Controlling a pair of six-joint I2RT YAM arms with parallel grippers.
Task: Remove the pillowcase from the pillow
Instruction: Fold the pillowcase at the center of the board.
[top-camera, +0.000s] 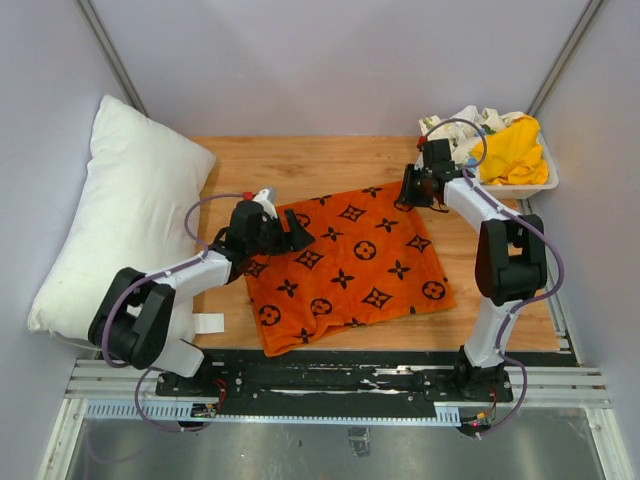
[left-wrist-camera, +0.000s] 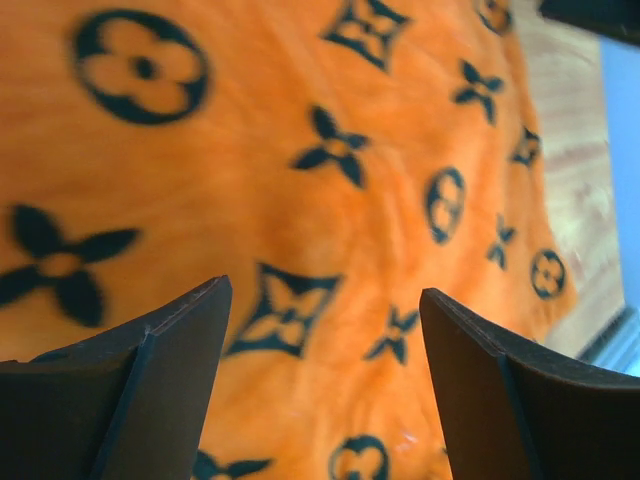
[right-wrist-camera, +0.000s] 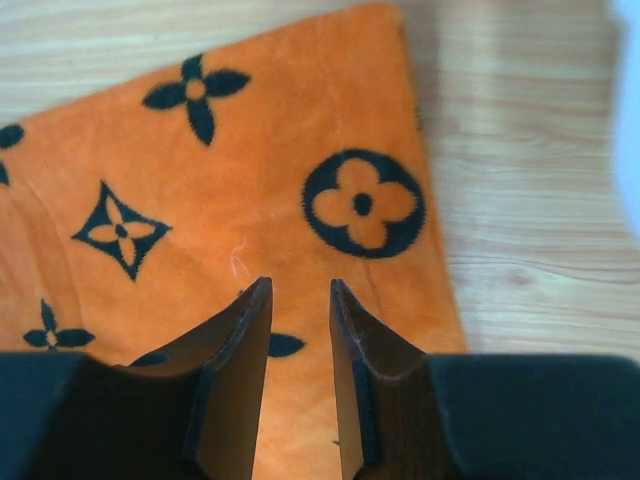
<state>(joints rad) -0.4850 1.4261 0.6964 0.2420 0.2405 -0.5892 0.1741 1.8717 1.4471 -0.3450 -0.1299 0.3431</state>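
The orange pillowcase (top-camera: 350, 265) with black motifs lies flat and empty on the wooden table (top-camera: 300, 160). The plain white pillow (top-camera: 120, 220) rests bare at the far left, leaning against the wall. My left gripper (top-camera: 295, 232) hovers over the pillowcase's far left part, jaws wide open, mostly orange fabric (left-wrist-camera: 300, 150) showing beneath the left gripper (left-wrist-camera: 323, 287). My right gripper (top-camera: 408, 190) is at the pillowcase's far right corner. In the right wrist view the right gripper (right-wrist-camera: 300, 282) has its jaws drawn close with a narrow gap, holding nothing, above the pillowcase (right-wrist-camera: 250, 200).
A white tray (top-camera: 545, 180) at the back right holds a yellow cloth (top-camera: 510, 150) and a white floral cloth (top-camera: 465, 122). A small white label (top-camera: 208, 323) lies near the table's front left. Walls close in on the left, back and right.
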